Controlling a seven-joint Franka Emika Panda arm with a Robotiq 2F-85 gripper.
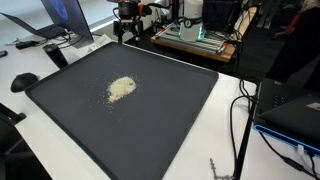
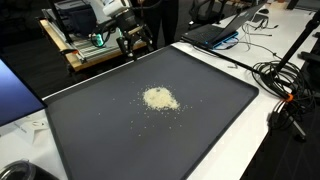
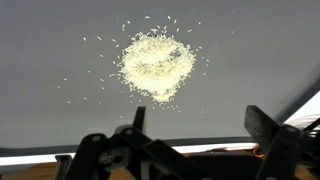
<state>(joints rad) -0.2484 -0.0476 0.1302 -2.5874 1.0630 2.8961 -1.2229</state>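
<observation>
Black two-finger gripper [image 2: 133,45] hangs at the far edge of a large dark grey flat tray [image 2: 100,130], jaws spread wide, nothing between them. A small pale beige pile of grains [image 2: 159,98] lies near the tray's middle, well apart from the gripper, with loose grains scattered round it. In the wrist view the pile sits ahead of the parted fingers [image 3: 138,118], untouched. The tray rests on a white table [image 1: 228,140]; black cables [image 2: 285,85] trail beside it.
</observation>
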